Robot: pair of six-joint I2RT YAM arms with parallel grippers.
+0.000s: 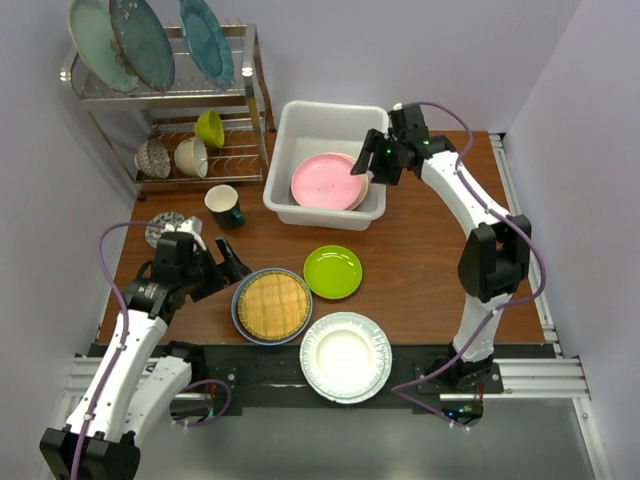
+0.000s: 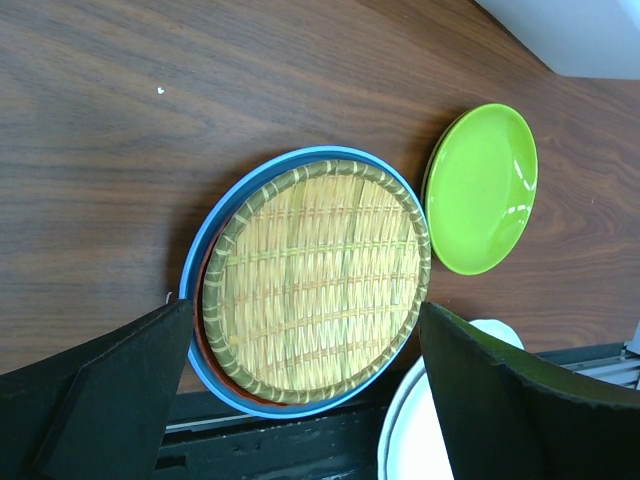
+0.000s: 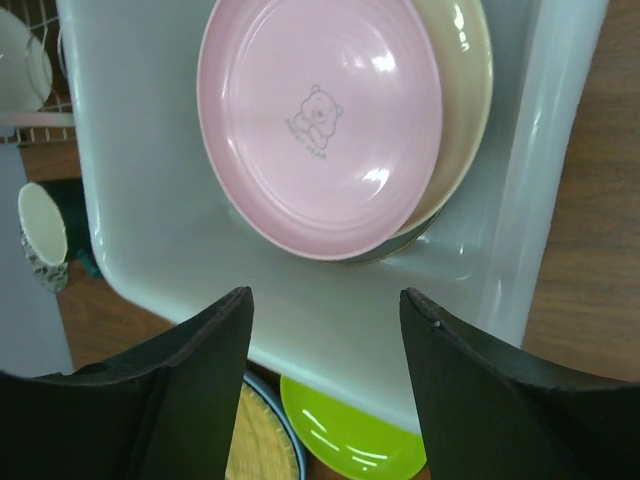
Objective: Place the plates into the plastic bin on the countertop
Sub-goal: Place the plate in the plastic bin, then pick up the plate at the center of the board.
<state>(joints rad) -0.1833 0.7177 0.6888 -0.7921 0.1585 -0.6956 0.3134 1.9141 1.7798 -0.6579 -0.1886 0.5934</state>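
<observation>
Above the pink plate [image 3: 320,120], the right gripper [image 3: 325,300] hangs open, empty.

Pale lilac walls [image 1: 400,50] enclose the back and both sides. A metal wire rack [image 1: 235,150] stands at the back left corner of the worktop [image 1: 420,270]. Grey floor [image 1: 400,440] shows beyond its near edge.

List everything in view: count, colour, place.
plastic bin: 1, white, far side of countertop
pink plate: 1, pink, in bin, on top
cream plate: 1, cream, beneath it
lime green plate: 1, green, before bin
plate stack: 3, gold over rust over blue, centre-left
fluted plate: 1, white, near edge
grey plate: 1, patterned, far left
large plates: 3, teal, pale green, atop wire rack
bowls: 3, patterned, white, lime, lower shelf
cup: 1, dark, beside rack
left gripper: black, open over stack
right gripper: black, open over bin
</observation>
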